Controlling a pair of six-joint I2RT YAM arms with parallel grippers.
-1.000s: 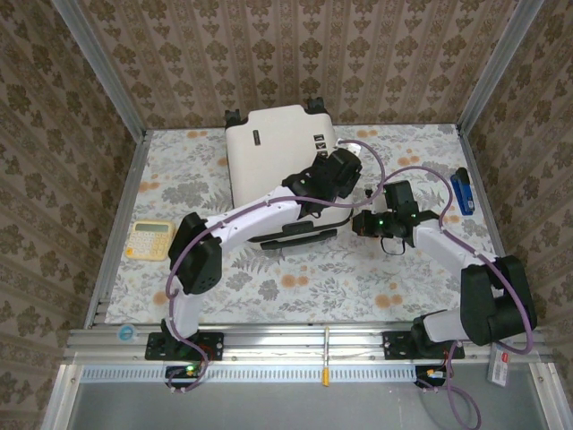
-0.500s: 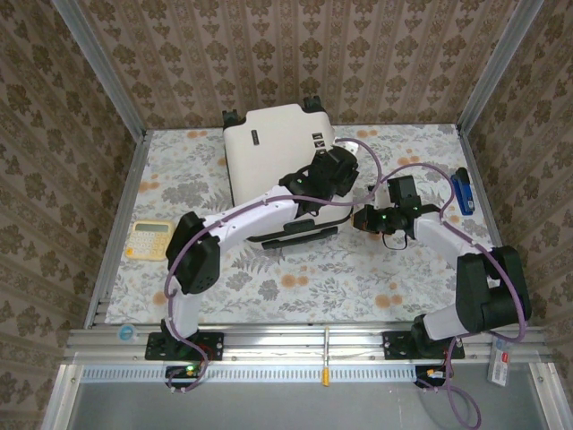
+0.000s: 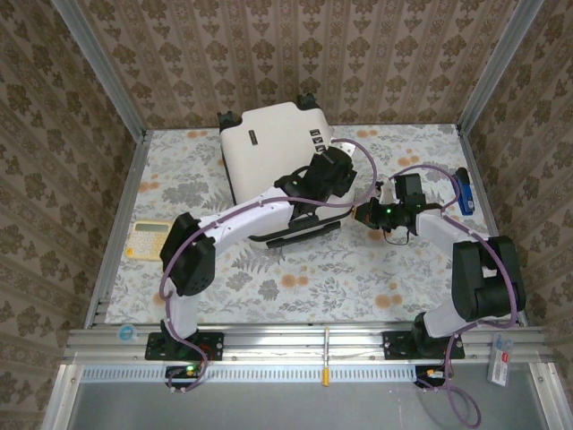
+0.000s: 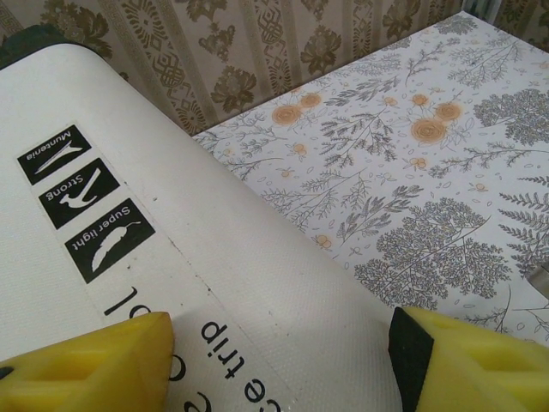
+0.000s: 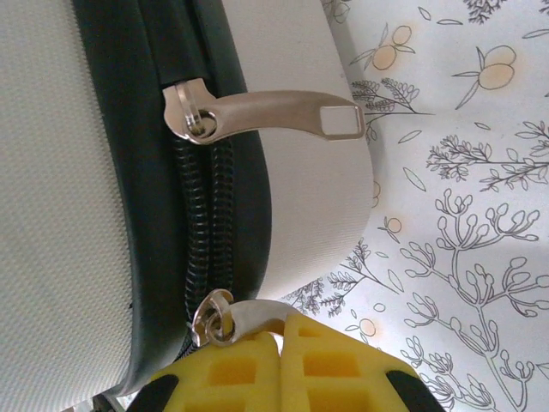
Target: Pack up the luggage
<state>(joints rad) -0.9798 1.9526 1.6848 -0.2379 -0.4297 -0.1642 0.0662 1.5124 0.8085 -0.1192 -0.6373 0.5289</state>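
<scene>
**Thin hold on the zipper pull, unbraced case**

The right hand (image 5: 279, 360) has its yellow pads pressed together on the end of a curved silver metal zipper pull (image 5: 244, 316), with only the tip of the tab caught between them. That looks like the weak spot. A tug at any angle off the black coil zipper track (image 5: 206, 215) would likely let the smooth tab slide out, or twist it on its small ring. A second silver zipper pull (image 5: 274, 116) lies free farther along the track, flat against the shell. Running one slider hard into the other could jam them. I cannot tell whether the stretch between them is meshed.

The left hand (image 4: 279, 360) stands wide and holds nothing, one yellow pad over the printed lid and the other past its edge. I cannot tell whether it presses on the shell. If it does not, the pull could drag the small cream-white hard-shell suitcase (image 3: 269, 148) on its shell across the floral-covered bench (image 3: 313, 269). The suitcase lies shut toward the far edge of the bench, under the left arm.
</scene>
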